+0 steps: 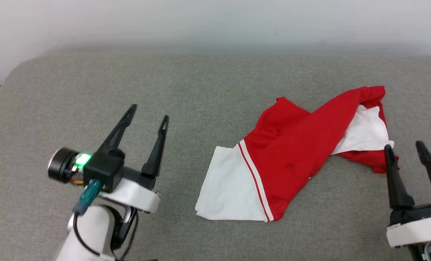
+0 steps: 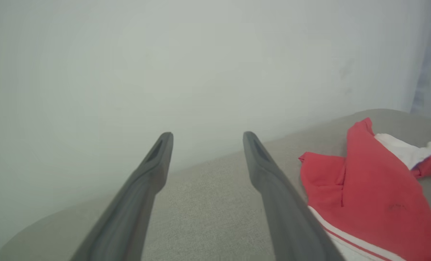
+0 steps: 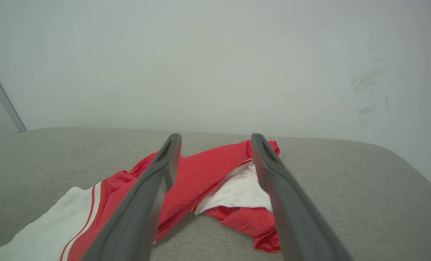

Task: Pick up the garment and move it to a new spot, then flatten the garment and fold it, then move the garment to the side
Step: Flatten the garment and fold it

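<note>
Garment (image 1: 291,159), crumpled red sports jersey with white short sleeves and red-white striped trim, lying right of centre on grey fabric surface (image 1: 201,79). Left gripper (image 1: 149,111) at lower left, spread wide, empty. Right gripper (image 1: 403,145) at lower right, spread wide, empty, just beside the jersey's right end

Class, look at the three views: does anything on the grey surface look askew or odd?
The jersey lies crumpled and twisted on the right half of the grey surface; one white sleeve is spread out. Nothing looks spilled or torn.
</note>
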